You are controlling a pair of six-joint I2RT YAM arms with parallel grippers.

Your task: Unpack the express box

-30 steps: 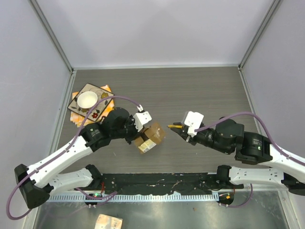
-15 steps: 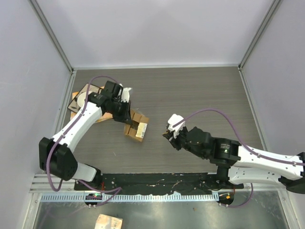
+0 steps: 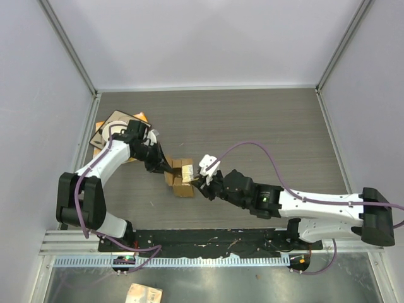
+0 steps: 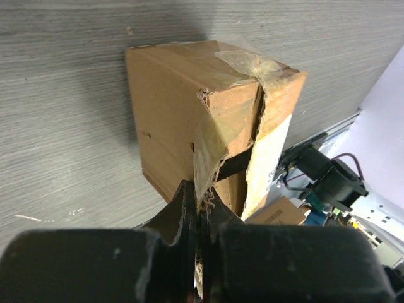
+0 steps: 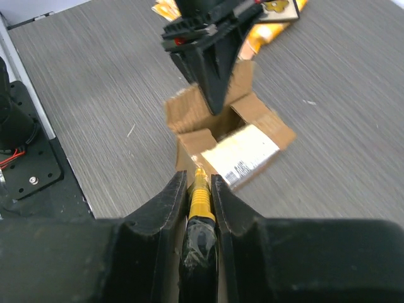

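Top view fixed high above the near edge, looking down over the whole table [image 3: 265,126], left wrist view very close to the express box [image 4: 183,107], facing near-right, right wrist view a little farther back, facing far-left, all 3 views share that box

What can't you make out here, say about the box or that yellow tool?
- Inside the express box: right wrist view shows only a dark opening, partly behind the left gripper.
- The label print: right wrist view, too small to read.
- The yellow knife tip: right wrist view, lost against a box flap; the right gripper covers its body.
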